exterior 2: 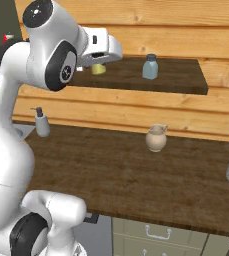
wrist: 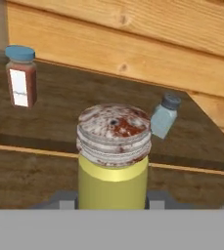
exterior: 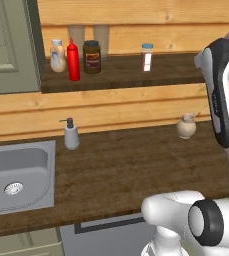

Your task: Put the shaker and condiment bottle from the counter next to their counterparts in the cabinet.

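My gripper is shut on the shaker, a small yellow-green cylinder with a pale, rust-stained top. In the right base view the shaker hangs at shelf height by the left part of the cabinet's dark shelf board. The pale blue shaker stands on the shelf, beyond and to the right of the held one. The red condiment bottle stands upright on the shelf board, right beside the peach bottle. The counter lies below.
On the shelf also stand a dark brown jar and a blue-capped spice jar. The grey-green cabinet door is at the left. A soap dispenser, a tan pot and the sink are on the counter.
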